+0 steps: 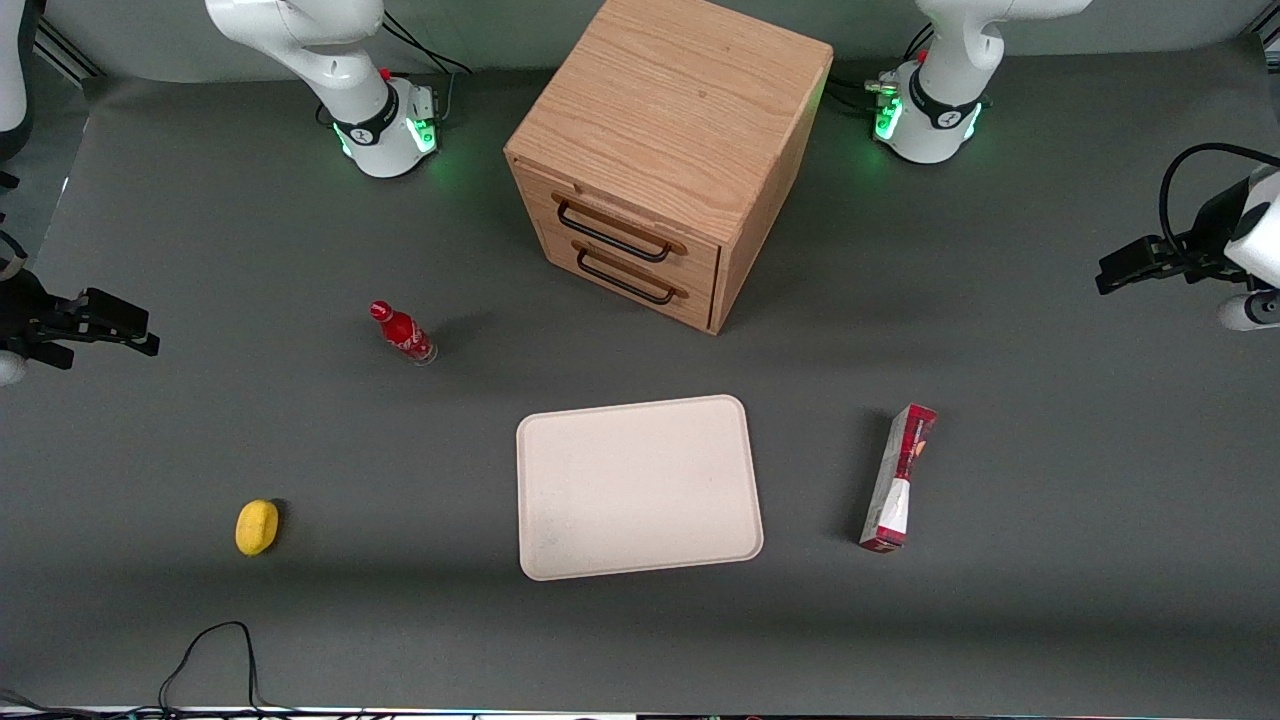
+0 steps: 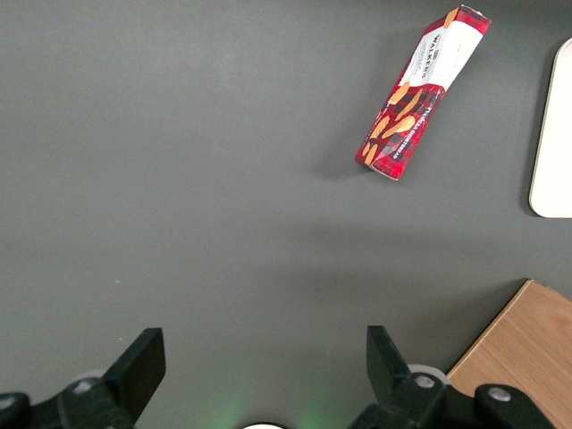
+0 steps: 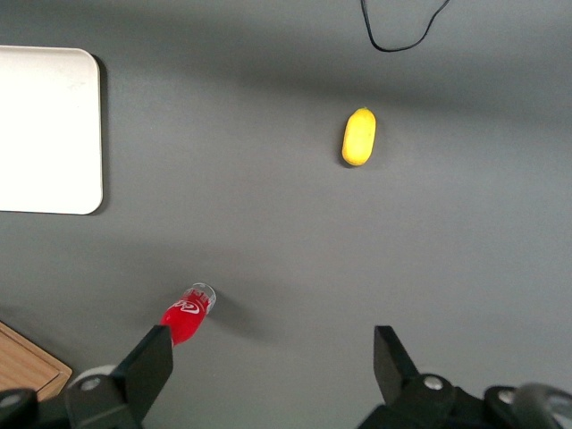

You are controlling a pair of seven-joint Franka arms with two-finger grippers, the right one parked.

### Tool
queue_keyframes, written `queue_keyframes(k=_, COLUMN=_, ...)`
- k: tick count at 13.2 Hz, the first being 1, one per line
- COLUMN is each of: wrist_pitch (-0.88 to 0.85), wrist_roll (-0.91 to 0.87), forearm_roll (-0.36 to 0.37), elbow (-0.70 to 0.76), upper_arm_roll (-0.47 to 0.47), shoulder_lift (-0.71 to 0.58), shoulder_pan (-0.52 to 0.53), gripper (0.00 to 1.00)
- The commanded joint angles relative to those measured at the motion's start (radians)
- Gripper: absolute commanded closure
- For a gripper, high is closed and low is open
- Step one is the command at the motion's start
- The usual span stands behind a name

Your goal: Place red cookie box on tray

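On the dark grey table, the red cookie box lies beside the tray; the hand hovers released.

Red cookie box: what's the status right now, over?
Gripper open, high, empty. Red cookie box flat on table beside tray. Nothing between them.

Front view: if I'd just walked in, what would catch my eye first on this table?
Probably the wooden drawer cabinet with two dark handles, farthest from the camera, and the cream tray lying bare in front of it. Beside the tray, toward the working arm's end, lies the red cookie box, apart from the tray's rim. The left gripper hangs open at the table's edge, away from the box.
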Motion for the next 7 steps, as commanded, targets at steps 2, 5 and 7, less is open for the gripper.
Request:
queue_keyframes(k=2, wrist_pitch=-0.021, wrist_roll=-0.032, forearm_roll=0.021, elbow=-0.005, upper_arm_roll=0.000, shoulder_lift=-0.021, shoulder_pan=-0.010, gripper=0.00)
queue_keyframes(k=5, wrist_pitch=-0.040, wrist_roll=-0.022, forearm_roll=0.040, elbow=-0.002, upper_arm_roll=0.004, shoulder_lift=-0.023, shoulder_pan=-0.001, gripper=0.00)
queue_keyframes(k=7, wrist_pitch=-0.056, wrist_roll=-0.016, forearm_roll=0.057, elbow=-0.002, upper_arm_roll=0.004, shoulder_lift=-0.026, shoulder_pan=0.001, gripper=0.00)
